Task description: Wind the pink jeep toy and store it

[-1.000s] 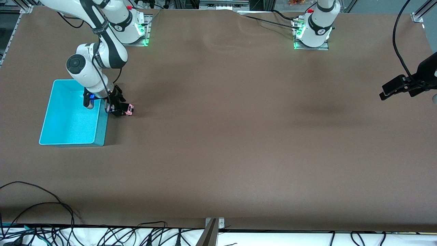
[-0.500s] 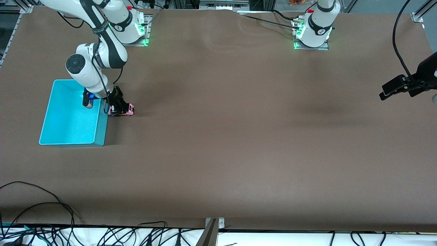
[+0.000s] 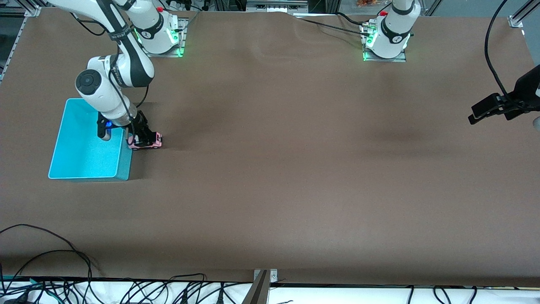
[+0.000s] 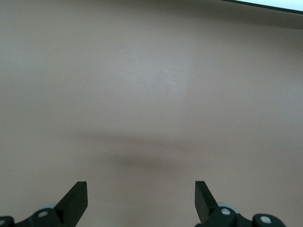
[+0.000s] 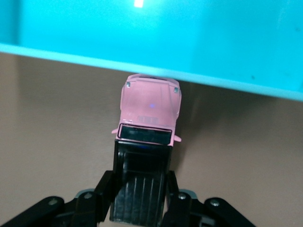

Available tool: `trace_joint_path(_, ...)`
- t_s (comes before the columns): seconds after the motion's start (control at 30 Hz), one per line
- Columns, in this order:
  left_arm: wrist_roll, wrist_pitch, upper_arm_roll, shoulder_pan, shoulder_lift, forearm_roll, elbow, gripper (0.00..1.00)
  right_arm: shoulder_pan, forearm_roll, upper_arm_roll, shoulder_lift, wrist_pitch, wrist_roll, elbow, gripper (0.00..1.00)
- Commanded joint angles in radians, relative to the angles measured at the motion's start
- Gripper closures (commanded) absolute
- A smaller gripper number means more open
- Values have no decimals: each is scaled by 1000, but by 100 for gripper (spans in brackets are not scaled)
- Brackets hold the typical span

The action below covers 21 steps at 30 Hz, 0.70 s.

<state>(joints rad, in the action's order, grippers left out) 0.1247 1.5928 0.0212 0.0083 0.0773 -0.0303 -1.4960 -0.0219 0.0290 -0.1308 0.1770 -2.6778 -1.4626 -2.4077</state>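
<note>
The right pincer (image 3: 142, 139) grips the pink jeep toy (image 3: 145, 141) above the counter (image 3: 295, 169), at three o'clock of the cyan bin (image 3: 86, 143). The left pincer (image 4: 141, 201) waits, spread wide.

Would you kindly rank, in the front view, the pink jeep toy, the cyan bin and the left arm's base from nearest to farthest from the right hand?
1. The pink jeep toy, gripped in the right hand, above the table beside the bin.
2. The cyan bin, next to the jeep at the right arm's end of the table.
3. The left arm's base, toward the left arm's end.
</note>
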Motion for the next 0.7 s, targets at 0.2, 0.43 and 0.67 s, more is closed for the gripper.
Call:
trace_joint_path(0.2,-11,-4,3,-4,-2,-13,-3,0,0,20,-1,-19,47,10,97,100)
trace_joint_path(0.43,-11,-4,3,-4,-2,-13,-3,0,0,20,-1,-19,157,19,200,100)
trace_joint_path(0.67,-11,-4,3,-4,-1,-13,-3,0,-1,15,2,-21,269,120,275,100)
